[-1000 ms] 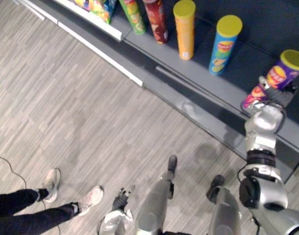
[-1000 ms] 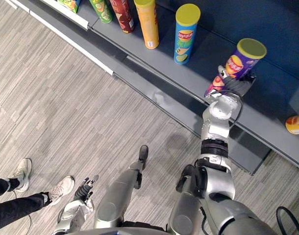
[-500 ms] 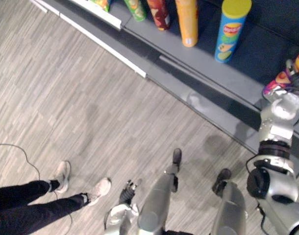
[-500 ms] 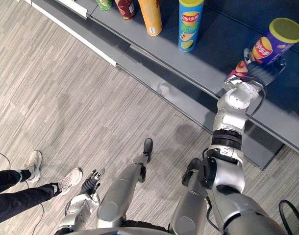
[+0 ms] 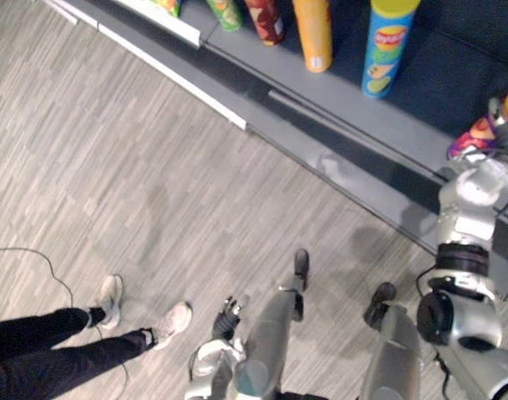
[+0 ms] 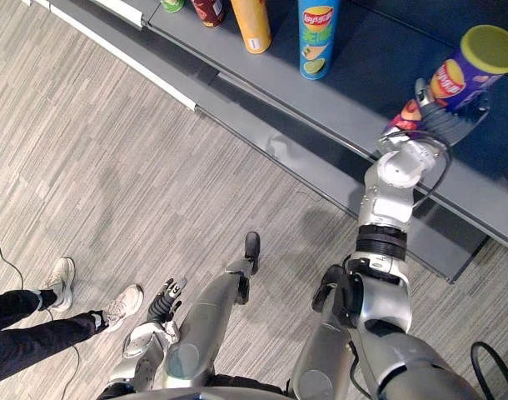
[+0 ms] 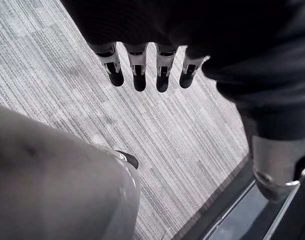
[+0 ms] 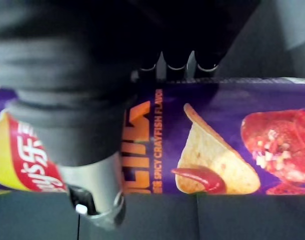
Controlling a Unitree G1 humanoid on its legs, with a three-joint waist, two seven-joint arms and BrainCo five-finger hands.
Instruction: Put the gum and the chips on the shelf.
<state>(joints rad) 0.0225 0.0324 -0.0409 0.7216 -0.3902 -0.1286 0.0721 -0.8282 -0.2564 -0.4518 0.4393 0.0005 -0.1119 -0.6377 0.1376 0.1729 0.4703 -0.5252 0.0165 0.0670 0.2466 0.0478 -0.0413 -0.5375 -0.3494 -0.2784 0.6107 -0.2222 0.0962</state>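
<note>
This is a shop aisle. A long, low grey shelf [image 6: 354,96] runs at a slant along the floor [image 5: 112,167], and on it an orange can [image 5: 312,33] and a blue can [image 5: 385,46] of chips stand upright in a spaced row with others. A white strip [image 5: 179,79] edges the tier just below the shelf. Well away from the shelf, a person [image 5: 37,354] in sneakers stands on the grey planks.

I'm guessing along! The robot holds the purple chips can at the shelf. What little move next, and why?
Probably stand the purple chips can upright on the shelf, then let go: the right robot hand grips it nearly upright.
</note>
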